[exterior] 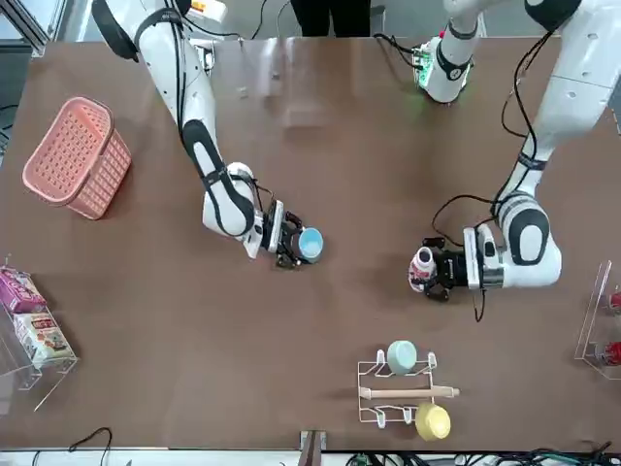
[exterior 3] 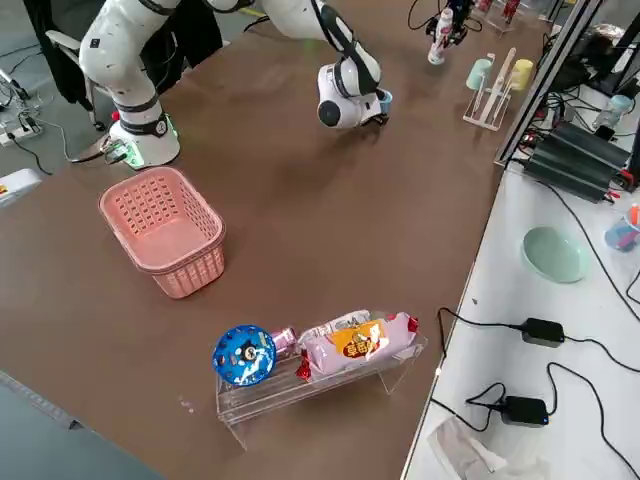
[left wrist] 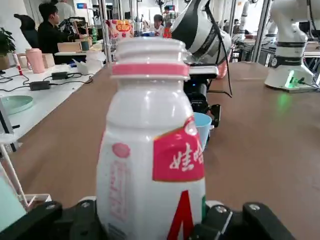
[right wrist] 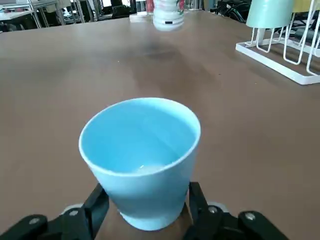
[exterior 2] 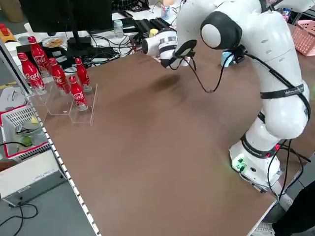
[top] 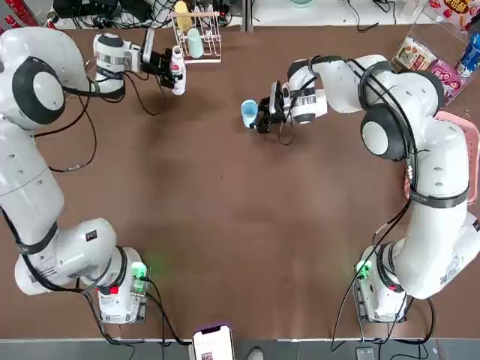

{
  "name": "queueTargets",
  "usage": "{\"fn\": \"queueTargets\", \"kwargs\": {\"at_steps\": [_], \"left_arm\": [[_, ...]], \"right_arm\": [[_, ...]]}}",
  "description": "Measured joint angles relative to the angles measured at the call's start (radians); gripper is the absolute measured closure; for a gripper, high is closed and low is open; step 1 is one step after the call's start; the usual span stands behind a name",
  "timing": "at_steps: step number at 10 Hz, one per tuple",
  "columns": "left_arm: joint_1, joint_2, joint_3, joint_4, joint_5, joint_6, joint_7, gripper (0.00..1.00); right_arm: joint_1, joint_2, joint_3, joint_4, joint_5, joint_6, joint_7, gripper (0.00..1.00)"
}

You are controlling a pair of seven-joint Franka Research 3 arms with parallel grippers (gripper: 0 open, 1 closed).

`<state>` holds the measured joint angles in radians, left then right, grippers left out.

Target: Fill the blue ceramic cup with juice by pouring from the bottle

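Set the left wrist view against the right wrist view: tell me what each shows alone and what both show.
Only the left wrist view shows the bottle's label and pink neck band close up, held upright between the left gripper's fingers, and people at desks in the background. Only the right wrist view shows the inside of the blue cup, which holds no juice, the right gripper closed around its base, and the wire rack with a pale green cup. Both show the brown table, the cup and the bottle, each seen farther off in the other arm's view.
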<state>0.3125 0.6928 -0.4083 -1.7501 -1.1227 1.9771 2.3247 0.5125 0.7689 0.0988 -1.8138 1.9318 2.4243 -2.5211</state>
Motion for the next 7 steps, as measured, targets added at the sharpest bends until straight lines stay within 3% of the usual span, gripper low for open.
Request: {"fn": "queueTargets", "kwargs": {"at_steps": [7], "left_arm": [[-0.199, -0.033, -0.002, -0.011, -0.084, 0.244, -0.095, 0.56]], "right_arm": [[-0.004, 0.0, -0.002, 0.0, 0.008, 0.013, 0.0, 0.27]]}}
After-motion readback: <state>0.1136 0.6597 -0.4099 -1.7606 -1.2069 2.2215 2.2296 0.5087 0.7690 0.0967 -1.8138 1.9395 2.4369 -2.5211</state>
